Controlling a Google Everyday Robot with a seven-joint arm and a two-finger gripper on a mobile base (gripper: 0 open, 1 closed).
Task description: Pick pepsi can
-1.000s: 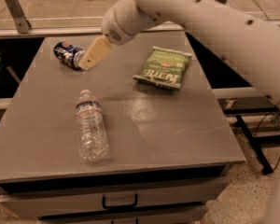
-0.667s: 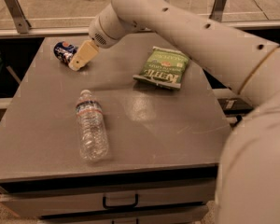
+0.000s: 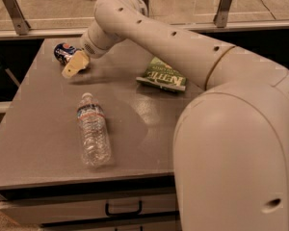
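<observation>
- My tan pincer (image 3: pixel 73 67) hangs low over the far left corner of the flat grey table (image 3: pixel 36 134); I cannot tell whether it is apart or together.
- The small dark blue metal pepsi can (image 3: pixel 63 52) lies on its side there, just beside my pincer, on its far left.
- A clear plastic water bottle (image 3: pixel 93 131) lies near the front edge.
- A green crinkled snack bag (image 3: pixel 162 76) lies to the right.

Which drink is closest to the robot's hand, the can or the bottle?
The dark blue pepsi can, right beside the gripper at the far left. The clear water bottle lies farther away.
</observation>
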